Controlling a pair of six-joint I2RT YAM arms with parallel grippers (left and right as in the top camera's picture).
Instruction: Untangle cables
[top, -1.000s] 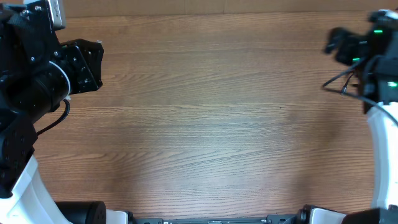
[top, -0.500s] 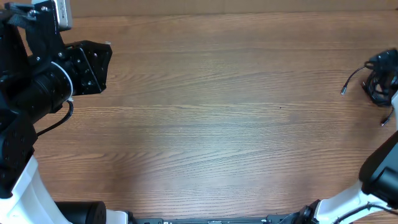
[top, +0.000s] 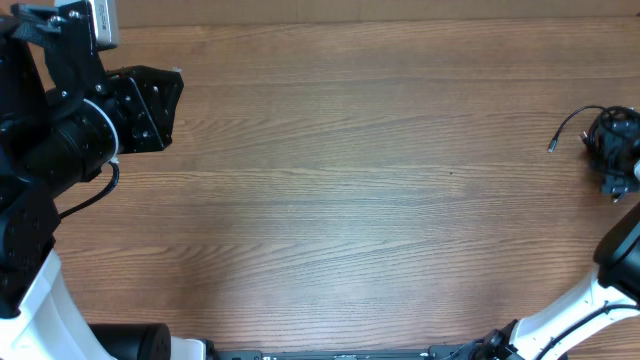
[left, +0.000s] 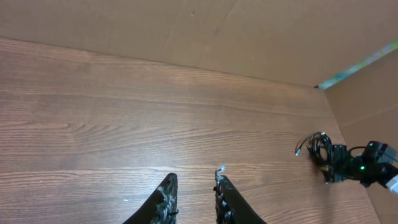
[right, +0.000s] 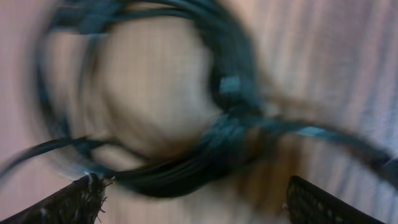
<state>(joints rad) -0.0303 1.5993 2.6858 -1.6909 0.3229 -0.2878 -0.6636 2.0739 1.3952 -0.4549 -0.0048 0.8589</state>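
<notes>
Wood-grain tabletop (top: 330, 200) fills your overhead view, and the left wrist view shows plain brown walls (left: 186, 31) standing at its edges. Your cables (top: 612, 138) sit at the right edge, a little toward the far side. They form a small black coil with one loose strand running left to a plug end (top: 551, 148) that lies on the wood. From the left wrist you see the same coil, small and well apart from the left arm.

Your left gripper (left: 194, 176) hangs over the left side of the tabletop, near the far left corner in the overhead view. Its fingers stand only narrowly parted, with nothing between them.

Your right gripper (right: 193, 186) is down at the coil. Its wrist picture is blurred, but the two fingertips (right: 84, 199) show in the bottom corners, spread wide. The coil lies just ahead of them and partly across the gap — the fingers are not closed on it. Whether either tip touches a strand, you cannot tell.
</notes>
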